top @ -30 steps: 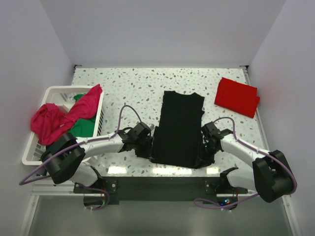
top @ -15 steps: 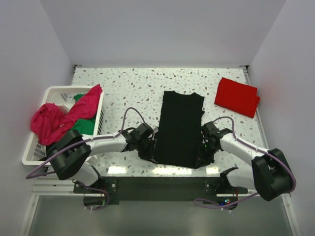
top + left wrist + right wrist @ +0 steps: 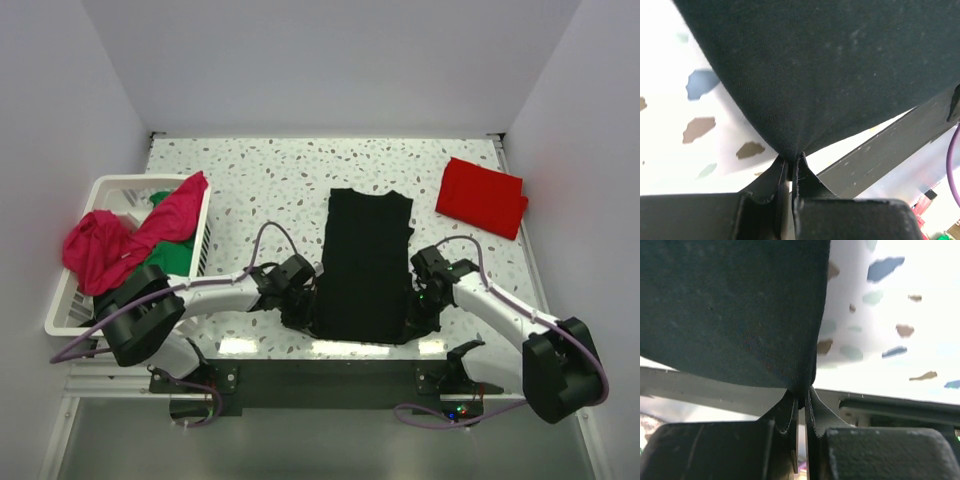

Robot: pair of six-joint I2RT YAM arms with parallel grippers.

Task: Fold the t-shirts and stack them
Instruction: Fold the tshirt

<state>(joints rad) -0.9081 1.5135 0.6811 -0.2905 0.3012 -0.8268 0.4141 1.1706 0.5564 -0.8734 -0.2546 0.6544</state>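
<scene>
The soft red t-shirt [image 3: 482,197] lay folded into a flat rectangle at the far right of the speckled white tabletop [image 3: 270,175]. One garment looked finished, and it marked the likely spot for the stack.

The large black cloth t-shirt [image 3: 365,265] was spread flat in the middle of the table, its hem toward the arms and reaching the near edge. It showed as a narrow oblong with no sleeves sticking out, which suggested the sides were already turned in, though the dark cloth hid any fold lines from above.

The left gripper [image 3: 790,165] had its jaws pinched fully together on the near-left corner of that shirt, a thin tuck of black fabric caught between them. The right gripper [image 3: 801,397] was clamped just as tightly on the near-right corner. By my reckoning the step in hand was the crosswise fold, hem up toward the collar, with setting it on the red one to follow.

The magenta-pink t-shirt [image 3: 110,245] and the green t-shirt [image 3: 170,255] sat crumpled in the white slatted plastic laundry basket [image 3: 120,183] at the left, unfolded, so well over half the job was left.
</scene>
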